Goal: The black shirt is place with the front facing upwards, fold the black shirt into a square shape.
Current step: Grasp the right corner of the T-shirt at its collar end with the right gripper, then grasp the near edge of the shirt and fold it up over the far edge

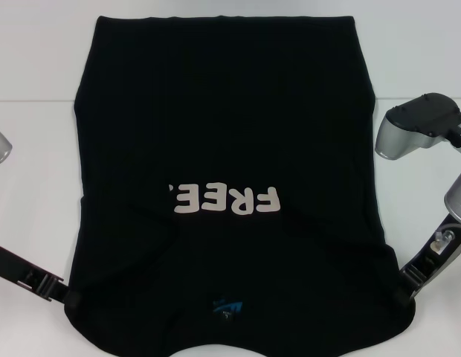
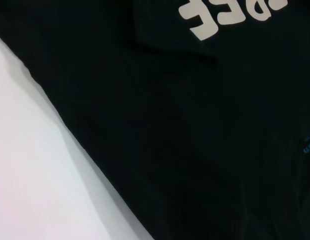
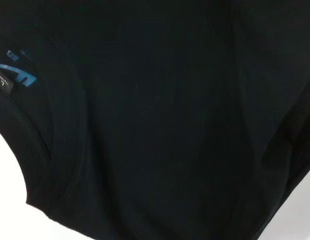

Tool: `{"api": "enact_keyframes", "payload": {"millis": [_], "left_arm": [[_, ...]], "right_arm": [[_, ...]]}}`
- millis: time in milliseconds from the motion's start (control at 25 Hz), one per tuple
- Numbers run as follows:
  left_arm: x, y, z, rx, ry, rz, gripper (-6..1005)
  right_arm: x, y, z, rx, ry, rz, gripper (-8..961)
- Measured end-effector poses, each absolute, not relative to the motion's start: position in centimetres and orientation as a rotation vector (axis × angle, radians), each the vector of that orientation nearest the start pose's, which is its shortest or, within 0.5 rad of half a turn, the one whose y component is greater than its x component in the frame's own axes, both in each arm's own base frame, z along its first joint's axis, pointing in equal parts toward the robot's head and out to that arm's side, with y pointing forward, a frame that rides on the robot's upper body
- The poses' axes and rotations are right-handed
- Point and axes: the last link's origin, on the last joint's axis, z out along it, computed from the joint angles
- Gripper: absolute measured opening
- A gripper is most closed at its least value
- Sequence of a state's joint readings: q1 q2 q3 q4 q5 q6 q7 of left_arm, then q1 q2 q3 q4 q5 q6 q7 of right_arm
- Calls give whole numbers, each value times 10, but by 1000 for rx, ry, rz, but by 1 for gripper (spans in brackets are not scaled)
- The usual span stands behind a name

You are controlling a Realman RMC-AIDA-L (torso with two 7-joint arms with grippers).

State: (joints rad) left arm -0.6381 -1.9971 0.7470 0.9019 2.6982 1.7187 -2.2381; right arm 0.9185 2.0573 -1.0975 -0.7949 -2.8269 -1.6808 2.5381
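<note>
Black shirt (image 1: 223,149) covers white table (image 1: 37,52)

The head camera looks forward and down from above, taking in the whole black shirt (image 1: 223,149) on the white table (image 1: 37,193). Both wrist cameras sit close over the cloth. The left shares the white lettering (image 2: 230,17), near the head view's center; the right shares the blue logo (image 3: 17,72).

Black shirt (image 1: 223,134), white letters (image 1: 227,199), blue logo (image 1: 229,308); white table (image 1: 37,44).
</note>
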Motion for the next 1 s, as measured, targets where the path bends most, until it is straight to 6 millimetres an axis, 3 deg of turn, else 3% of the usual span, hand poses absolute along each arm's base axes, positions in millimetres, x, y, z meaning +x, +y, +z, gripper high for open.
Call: {"api": "enact_keyframes", "payload": {"millis": [360,680,1000], "left_arm": [[-294,332,54,-2557,-1509,342,19],[-291,322,63,-2644,-1615,393,19],[-287,288,57,-2855,-1718,628,18]], "right_arm": [[210,373,-1,-2533,1319,-862,42],[211,367,18,-2588,1355,-891,42],[230,325,20,-2761,1429,-1078,42]]}}
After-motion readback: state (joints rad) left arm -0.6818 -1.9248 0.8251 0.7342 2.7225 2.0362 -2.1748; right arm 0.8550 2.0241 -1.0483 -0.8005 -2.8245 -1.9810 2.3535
